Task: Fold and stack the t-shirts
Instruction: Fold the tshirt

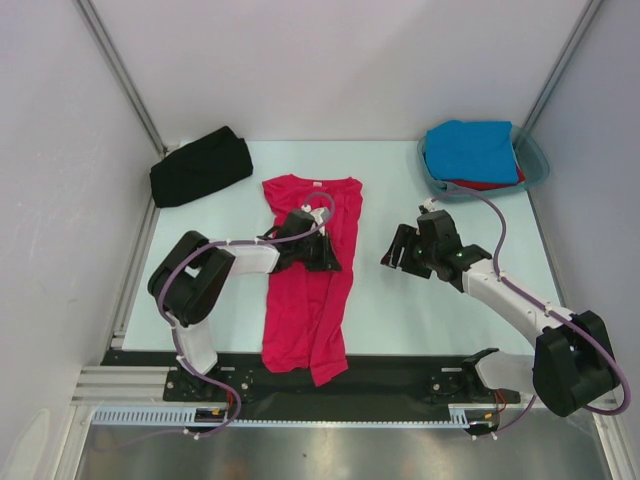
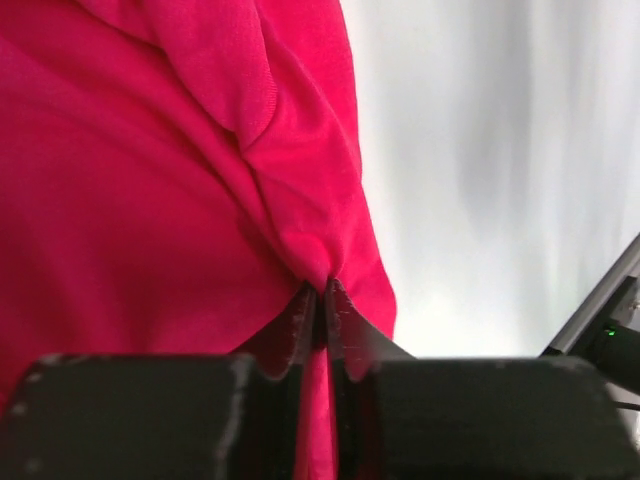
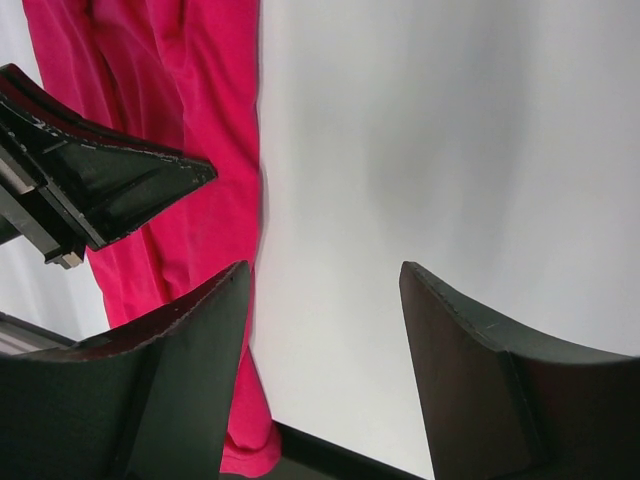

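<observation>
Top external had the pink shirt [image 1: 300,310] lying lengthwise on the left half of the table [image 1: 400,310]. Collar and white label [image 1: 316,183] were at the far end, and the hem lapped onto the dark strip [image 1: 400,375] at the near edge. Anyone catch where the left gripper was on it? — mik

Yeah, left wrist view was clear on that. Left gripper [image 2: 322,300] sat right at the shirt's right-hand edge, a bit nearer the collar than the hem. Its jaws were pinched tight on a bunched fold of the pink cloth, and you could see wrinkles running into the pinch. — dee

And the right one? — mik

Right gripper [image 3: 322,275] was spread wide with nothing in it, hanging over bare table just beside the shirt's right edge. It wasn't touching the cloth as far as I could tell. Its own camera caught the left gripper's finger [image 3: 120,180] over the shirt, off to the side. — dee

Room to move? — mik

Decent. Bare table ran from the shirt's right edge across to the right wall. There was a narrower bare patch on the shirt's left, with the left arm [image 1: 200,275] parked there. Black shirt [image 1: 200,167] was folded up in the far left corner, well apart from the pink one. Tub [image 1: 535,160] sat in the far right corner with the blue shirt [image 1: 472,150] on top of the red shirt [image 1: 495,184], only a sliver of red showing. The two grippers were near each other but apart. — dee
</observation>
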Motion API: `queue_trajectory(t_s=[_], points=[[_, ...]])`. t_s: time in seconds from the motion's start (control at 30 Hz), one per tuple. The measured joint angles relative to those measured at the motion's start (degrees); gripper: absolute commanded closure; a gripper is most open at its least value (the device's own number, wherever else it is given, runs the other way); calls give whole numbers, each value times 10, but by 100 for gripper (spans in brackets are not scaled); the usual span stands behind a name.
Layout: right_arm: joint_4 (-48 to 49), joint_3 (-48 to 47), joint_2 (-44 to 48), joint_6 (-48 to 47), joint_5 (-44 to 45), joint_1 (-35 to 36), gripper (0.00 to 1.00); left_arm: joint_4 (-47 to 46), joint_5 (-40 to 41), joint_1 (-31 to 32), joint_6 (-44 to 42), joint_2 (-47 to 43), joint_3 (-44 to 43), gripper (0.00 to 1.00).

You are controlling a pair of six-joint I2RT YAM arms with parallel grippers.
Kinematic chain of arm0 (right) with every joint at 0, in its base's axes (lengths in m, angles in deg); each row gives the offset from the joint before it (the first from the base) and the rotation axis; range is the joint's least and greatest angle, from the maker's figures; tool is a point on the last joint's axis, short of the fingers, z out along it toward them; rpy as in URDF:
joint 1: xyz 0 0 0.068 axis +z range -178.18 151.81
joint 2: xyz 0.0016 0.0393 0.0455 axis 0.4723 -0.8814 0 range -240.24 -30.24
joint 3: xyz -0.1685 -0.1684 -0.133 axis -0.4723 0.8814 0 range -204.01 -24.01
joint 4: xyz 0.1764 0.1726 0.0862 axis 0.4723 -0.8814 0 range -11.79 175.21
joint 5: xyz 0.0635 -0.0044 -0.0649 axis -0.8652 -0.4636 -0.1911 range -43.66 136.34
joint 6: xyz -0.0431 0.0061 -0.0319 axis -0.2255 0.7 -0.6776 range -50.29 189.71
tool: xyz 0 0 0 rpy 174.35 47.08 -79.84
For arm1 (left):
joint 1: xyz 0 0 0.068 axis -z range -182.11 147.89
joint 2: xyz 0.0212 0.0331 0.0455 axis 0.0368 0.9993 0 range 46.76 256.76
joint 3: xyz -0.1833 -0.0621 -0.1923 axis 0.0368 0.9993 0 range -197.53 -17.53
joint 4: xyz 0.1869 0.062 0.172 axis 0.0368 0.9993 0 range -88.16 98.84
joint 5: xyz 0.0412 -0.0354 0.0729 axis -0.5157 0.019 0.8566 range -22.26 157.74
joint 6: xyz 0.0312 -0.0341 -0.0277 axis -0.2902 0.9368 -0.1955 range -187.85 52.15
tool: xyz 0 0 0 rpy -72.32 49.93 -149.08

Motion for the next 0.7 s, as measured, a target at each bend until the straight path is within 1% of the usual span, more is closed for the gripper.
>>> queue_trajectory(t_s=[0.1,0.23,0.47,0.63,0.7], points=[[0,2,0,0,0,0,33,-1,-3,0,-2,0,0,99],[0,2,-1,0,-2,0,33,9,0,0,-5,-2,-7,100],[4,2,-15,-2,-14,0,34,46,34,0,-25,-56,-21,99],[9,2,-28,-2,-21,3,34,58,78,-3,-38,-101,-22,97],[10,2,-30,-2,-22,6,34,69,95,-6,-41,-105,-24,94]])
